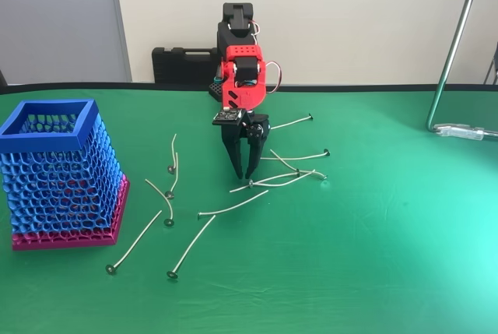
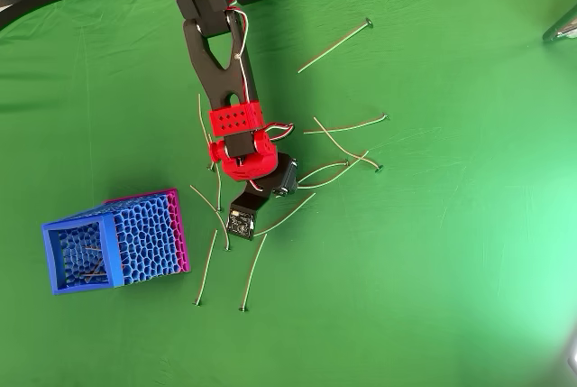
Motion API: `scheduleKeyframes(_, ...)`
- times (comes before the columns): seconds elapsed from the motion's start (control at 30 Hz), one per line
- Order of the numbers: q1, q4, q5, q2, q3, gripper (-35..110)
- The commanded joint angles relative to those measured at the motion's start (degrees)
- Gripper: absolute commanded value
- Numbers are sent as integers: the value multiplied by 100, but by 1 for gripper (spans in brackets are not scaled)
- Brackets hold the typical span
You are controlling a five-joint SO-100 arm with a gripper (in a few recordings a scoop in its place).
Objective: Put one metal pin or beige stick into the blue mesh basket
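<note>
The blue mesh basket [image 1: 58, 174] with its pink base stands at the left of the green cloth; in the overhead view the basket [image 2: 113, 243] has a few thin pins lying inside. Several metal pins lie scattered on the cloth, one of them [image 1: 233, 208] in front of the arm and a crossed bunch [image 1: 284, 178] to its right. My gripper [image 1: 244, 176] points straight down with its black fingers a little apart, tips just above the left end of that bunch. Nothing sits between the fingers. From above, the wrist [image 2: 252, 166] hides the fingers.
More pins [image 1: 159, 195] lie between the arm and the basket and near the front [image 1: 191, 247]. A black case [image 1: 183, 65] sits behind the arm. A metal stand [image 1: 455, 46] rises at the right. The front right of the cloth is bare.
</note>
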Motion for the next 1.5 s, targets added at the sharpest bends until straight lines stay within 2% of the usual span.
scheduleKeyframes(0.0,0,0,-70,44,-229,10)
scheduleKeyframes(1.47,-105,44,-105,-26,-589,10)
